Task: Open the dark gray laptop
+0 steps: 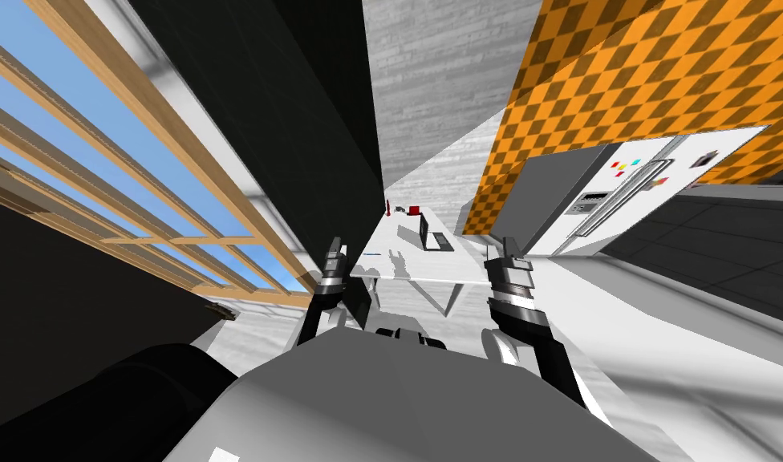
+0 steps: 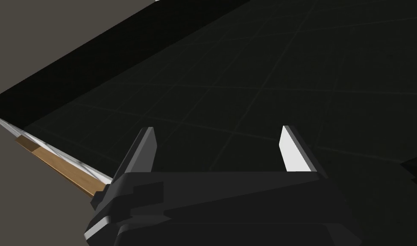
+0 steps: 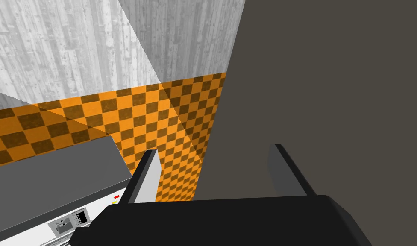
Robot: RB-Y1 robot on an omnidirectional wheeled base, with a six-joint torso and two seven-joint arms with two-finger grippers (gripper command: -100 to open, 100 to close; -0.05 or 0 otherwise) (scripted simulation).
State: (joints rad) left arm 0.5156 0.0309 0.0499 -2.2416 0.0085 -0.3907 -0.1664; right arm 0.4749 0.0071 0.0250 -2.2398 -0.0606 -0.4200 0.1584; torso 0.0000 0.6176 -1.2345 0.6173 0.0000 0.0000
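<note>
Approach stage: our left end effector (image 1: 334, 249) and right end effector (image 1: 508, 247) hang open and empty, well apart from the dark laptop (image 1: 435, 237) on the white tabletop (image 1: 406, 258); we judge driving closer comes next

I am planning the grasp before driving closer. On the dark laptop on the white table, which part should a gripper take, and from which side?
Probably the lid's free upper edge. The laptop on the white table seems to have its lid already standing up, its base lying toward the refrigerator. A thin edge suits the open right gripper, coming from above, on that side.
</note>
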